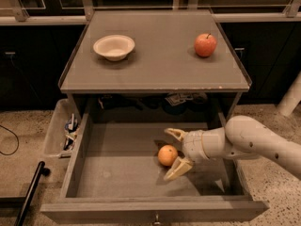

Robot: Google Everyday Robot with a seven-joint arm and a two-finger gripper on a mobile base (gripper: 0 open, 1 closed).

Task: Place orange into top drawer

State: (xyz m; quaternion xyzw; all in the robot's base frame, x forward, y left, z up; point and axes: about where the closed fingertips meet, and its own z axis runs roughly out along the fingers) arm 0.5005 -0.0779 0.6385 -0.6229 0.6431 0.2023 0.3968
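Observation:
The orange (167, 155) rests on the flat bottom of the open grey top drawer (117, 166), right of the middle. My gripper (175, 152) reaches in from the right on a white arm. Its fingers (178, 170) are spread open on either side of the orange, just right of it, and do not clamp it. The drawer is pulled far out, with a small knob at its front edge.
On the cabinet top stand a white bowl (114, 46) at the left and a red apple (205, 44) at the right. A clear plastic bin (62, 133) of clutter hangs at the drawer's left side. A black pole (29, 193) lies on the floor at the left.

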